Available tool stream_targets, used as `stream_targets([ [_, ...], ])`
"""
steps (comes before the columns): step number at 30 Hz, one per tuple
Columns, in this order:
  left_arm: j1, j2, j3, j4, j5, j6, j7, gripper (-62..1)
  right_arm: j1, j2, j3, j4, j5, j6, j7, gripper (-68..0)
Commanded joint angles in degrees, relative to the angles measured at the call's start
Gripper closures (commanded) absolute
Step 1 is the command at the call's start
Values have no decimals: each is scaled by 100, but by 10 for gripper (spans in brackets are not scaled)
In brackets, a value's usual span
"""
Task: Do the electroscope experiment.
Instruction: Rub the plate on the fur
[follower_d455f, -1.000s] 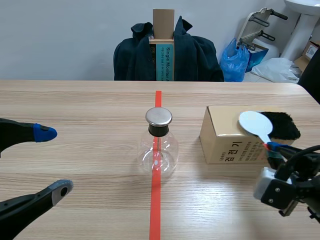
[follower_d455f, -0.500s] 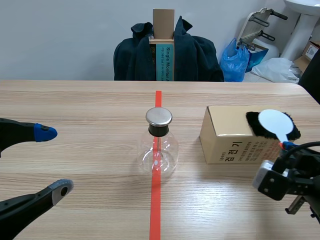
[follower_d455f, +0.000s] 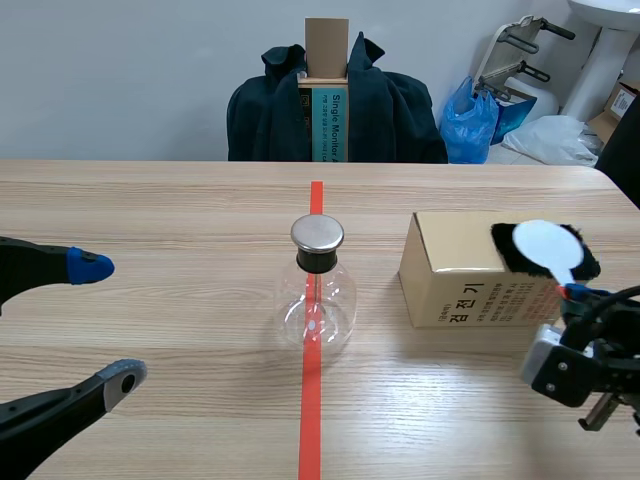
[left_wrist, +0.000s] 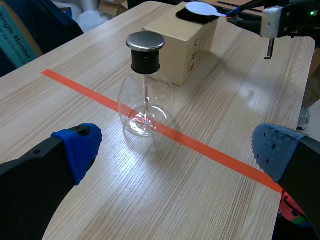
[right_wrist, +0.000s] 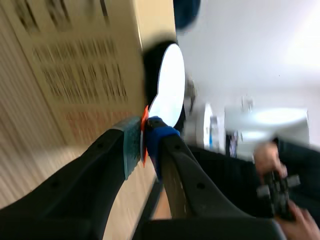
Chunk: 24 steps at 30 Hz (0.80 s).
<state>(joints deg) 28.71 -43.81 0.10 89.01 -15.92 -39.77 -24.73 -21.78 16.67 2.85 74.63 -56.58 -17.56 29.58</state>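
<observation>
A round glass electroscope flask with a metal cap stands on the red tape line at mid-table; it also shows ahead of my left gripper as flask. The left gripper is open, low at the left, well apart from the flask. A cardboard box stands right of the flask, with a black fur patch on top. My right gripper is shut on the red handle of a white paddle, whose disc rests against the fur. The paddle disc lies just beyond the right gripper.
A chair draped with a dark jacket and holding a tall cardboard package stands behind the table's far edge. A blue bag and white items lie beyond the far right. The box sits just right of the flask.
The right gripper carried the white paddle rightward across the box top onto the black fur, then shifted slightly lower and to the right. The left arm and flask stayed still.
</observation>
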Motion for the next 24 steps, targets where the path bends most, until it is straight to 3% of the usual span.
stream_targets([
  [1,-28,13,20,31,-55,-11,-94,-623,17,-17,-39,63,11,0,-339,-7],
  [4,-28,13,20,31,-55,-11,-94,-623,-4,-7,0,63,-28,2,-1257,-7],
  [5,-28,13,20,31,-52,-11,-90,-623,-13,17,17,63,-24,31,-1178,-7],
  [8,-28,13,20,31,-35,-11,-92,-623,0,42,7,70,-4,50,-179,-7],
  [9,-28,13,20,31,-35,-11,-92,-623,2,13,4,79,0,46,-70,-7],
  [13,-28,13,20,31,-33,-11,-92,-623,-33,-24,35,79,-4,33,-1117,-7],
  [14,-28,13,20,31,-24,-11,-92,-623,-33,0,48,79,-17,83,-1180,-7],
  [19,-28,13,20,31,-13,-11,-94,-623,2,28,13,79,-15,111,-256,-7],
  [21,-28,13,20,31,-13,-11,-94,-623,2,11,9,79,-20,103,-273,-7],
  [24,-28,13,20,31,-13,-11,-94,-623,-2,15,26,79,-24,90,-772,-7],
])
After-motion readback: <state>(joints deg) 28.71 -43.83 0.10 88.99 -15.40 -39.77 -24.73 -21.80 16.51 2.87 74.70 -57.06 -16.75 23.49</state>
